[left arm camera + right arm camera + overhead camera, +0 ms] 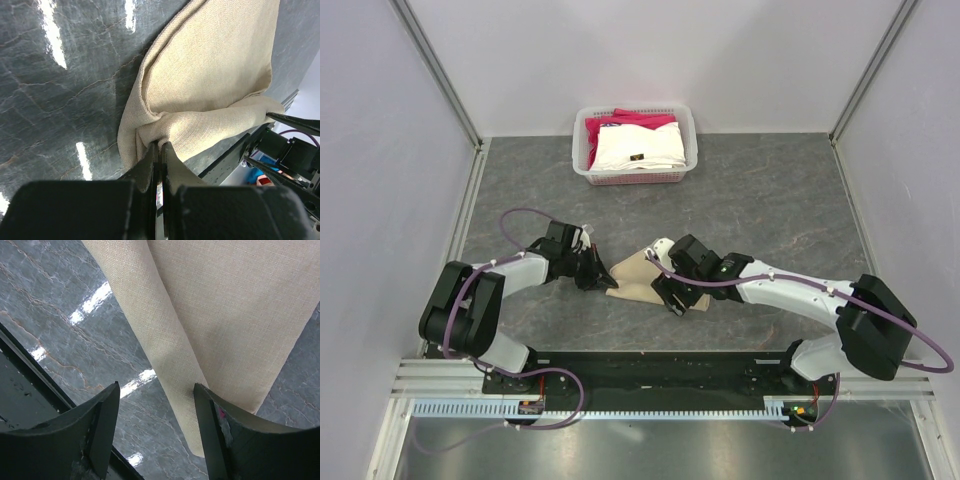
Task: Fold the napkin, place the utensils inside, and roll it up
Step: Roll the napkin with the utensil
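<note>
While the left gripper [160, 150] pinches the one napkin [210, 75], the right gripper [156, 389] stands open over its rolled edge.

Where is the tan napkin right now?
The napkin lies centrally in the top view, between the left hand, pinching its edge, and the open right hand.

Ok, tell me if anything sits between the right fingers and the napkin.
Nothing visible does. The open right fingers hang over the napkin, its folded edge in the gap between them, with only bare table beside it.

A white basket [636, 179] stands far back on the grey table [770, 200] — holding a white cloth [638, 148] and a pink-red cloth [642, 119].
</note>
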Controlling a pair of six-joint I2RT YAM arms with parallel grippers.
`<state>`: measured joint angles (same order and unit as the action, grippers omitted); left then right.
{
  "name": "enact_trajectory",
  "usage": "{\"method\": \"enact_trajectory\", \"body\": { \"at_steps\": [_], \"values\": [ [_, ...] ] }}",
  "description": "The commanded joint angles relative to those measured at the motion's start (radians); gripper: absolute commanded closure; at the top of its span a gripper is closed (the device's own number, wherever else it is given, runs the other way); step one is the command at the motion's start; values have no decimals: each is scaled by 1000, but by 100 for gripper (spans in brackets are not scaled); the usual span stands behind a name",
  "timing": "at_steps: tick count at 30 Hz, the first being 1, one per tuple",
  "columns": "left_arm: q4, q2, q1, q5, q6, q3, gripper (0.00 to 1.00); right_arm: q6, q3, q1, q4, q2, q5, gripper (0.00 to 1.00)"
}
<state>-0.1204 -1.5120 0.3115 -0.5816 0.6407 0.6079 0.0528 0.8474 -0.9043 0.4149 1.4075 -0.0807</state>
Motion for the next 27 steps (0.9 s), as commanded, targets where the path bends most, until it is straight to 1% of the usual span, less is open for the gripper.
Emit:
{"method": "enact_trajectory", "body": {
  "at_steps": [1, 6, 10, 15, 18, 20, 24, 27],
  "values": [
    [-61, -16, 1, 51, -52, 13, 98, 33, -14, -5, -21, -4, 13, 32],
    [-64, -11, 1, 48, -56, 12, 98, 61, -31, -4, -41, 33, 13, 33],
    [-68, -11, 1, 42, -64, 19, 98, 76, -38, 30, -51, 77, -10, 33],
    [-81, -48, 0, 43, -78, 41, 98, 32, 11, 47, -47, 94, -37, 32],
    [-90, -73, 0, 37, -84, 55, 98, -14, 67, 30, -33, 61, -50, 30],
    [-100, -88, 1, 32, -90, 69, 98, -34, 103, 1, -24, 50, -22, 29],
    [-122, -112, 1, 23, -99, 92, 98, -99, 122, -74, -47, 39, 67, 27],
    [-134, -123, 1, 22, -110, 105, 98, -140, 120, -119, -73, 60, 128, 27]
  ]
}}
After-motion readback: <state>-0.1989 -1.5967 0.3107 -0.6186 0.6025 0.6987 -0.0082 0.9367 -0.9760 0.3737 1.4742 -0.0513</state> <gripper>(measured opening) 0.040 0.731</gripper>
